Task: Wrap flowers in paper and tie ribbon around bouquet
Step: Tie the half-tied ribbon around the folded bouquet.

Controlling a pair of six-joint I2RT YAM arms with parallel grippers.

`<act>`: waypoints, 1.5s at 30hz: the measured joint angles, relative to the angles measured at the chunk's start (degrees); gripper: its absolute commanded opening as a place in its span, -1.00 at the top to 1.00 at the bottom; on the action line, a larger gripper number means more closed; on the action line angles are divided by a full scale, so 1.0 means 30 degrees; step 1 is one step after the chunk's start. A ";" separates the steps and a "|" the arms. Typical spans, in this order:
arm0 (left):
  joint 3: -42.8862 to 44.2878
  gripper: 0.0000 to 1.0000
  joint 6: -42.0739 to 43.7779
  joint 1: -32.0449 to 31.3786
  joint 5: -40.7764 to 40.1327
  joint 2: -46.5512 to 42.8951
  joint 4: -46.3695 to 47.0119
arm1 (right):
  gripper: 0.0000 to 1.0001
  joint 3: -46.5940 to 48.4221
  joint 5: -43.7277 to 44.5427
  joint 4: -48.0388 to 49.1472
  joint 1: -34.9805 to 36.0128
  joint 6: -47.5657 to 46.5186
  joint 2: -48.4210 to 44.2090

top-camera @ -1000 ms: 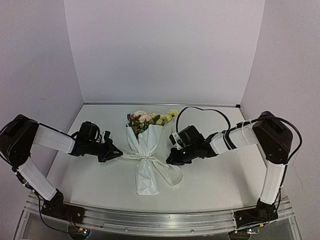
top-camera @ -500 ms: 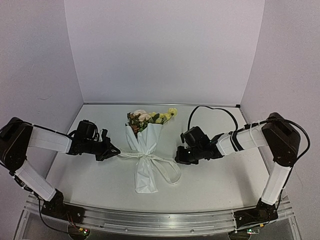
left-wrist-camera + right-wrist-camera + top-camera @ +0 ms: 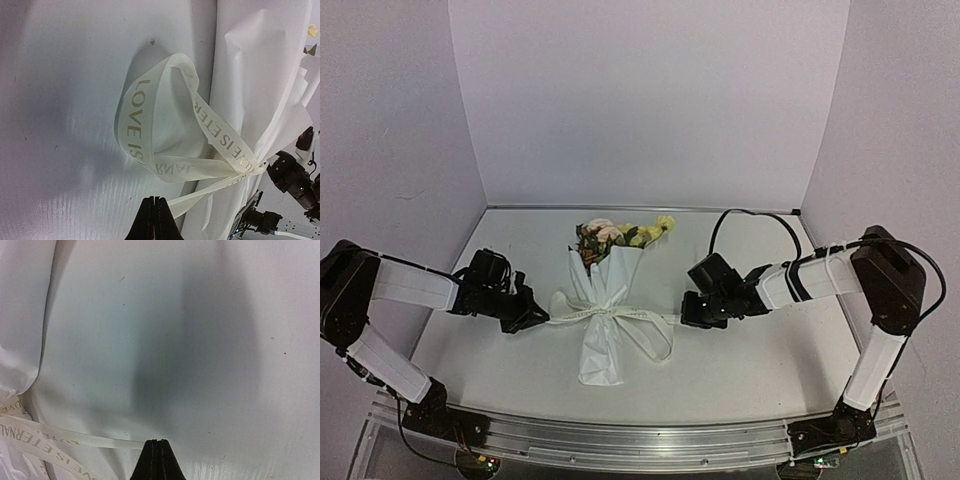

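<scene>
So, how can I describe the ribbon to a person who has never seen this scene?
In the middle of the white table lies a bouquet wrapped in white paper. The ribbon is tied around the narrow waist of the wrap, with loops on both sides. It is a narrow cream band with printed letters, while the paper is plain.

Bouquet (image 3: 603,290) on table (image 3: 760,375), ribbon (image 3: 625,316) around it, left gripper (image 3: 543,321) left, right gripper (image 3: 684,319) right

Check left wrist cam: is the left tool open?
No, the left tool is shut, its tips pressed together on a strand of the ribbon.
</scene>
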 measured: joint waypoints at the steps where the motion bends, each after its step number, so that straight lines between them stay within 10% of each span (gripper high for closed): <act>1: -0.0044 1.00 -0.0005 0.0009 -0.0126 -0.0004 -0.0092 | 1.00 0.0000 0.0122 -0.0123 0.0000 0.0034 0.0000; 41: -0.1356 1.00 0.0308 0.2032 -0.4025 -0.1678 -0.3354 | 1.00 0.0000 0.2695 -0.2772 -0.0481 0.0824 -0.0108; 45: -0.1336 0.72 0.0567 0.2038 -0.4113 -0.1858 -0.3689 | 1.00 0.0013 0.2685 -0.2987 -0.0574 0.0817 -0.0181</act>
